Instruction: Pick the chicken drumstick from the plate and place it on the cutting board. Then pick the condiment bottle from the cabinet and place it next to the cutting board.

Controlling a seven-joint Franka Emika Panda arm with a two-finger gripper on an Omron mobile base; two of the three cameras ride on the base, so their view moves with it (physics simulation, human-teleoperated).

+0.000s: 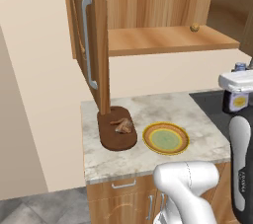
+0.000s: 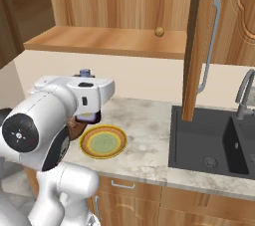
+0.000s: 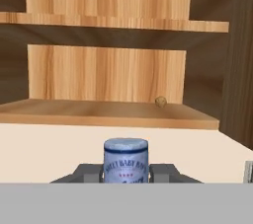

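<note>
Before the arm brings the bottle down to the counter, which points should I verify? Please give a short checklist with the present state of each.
1. Chicken drumstick lies on the cutting board: ok.
2. Plate holds nothing: ok.
3. Condiment bottle is out of the cabinet, between the fingers: ok.
4. Gripper is closed on the bottle: ok.
5. Bare counter lies beside the board for the bottle: ok.
6. Bottle is firmly held and will not slip: cannot tell.

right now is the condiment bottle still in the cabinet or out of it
Out. The condiment bottle sits upright in the gripper, in front of the cabinet, whose shelf holds just a small round knob.
</note>
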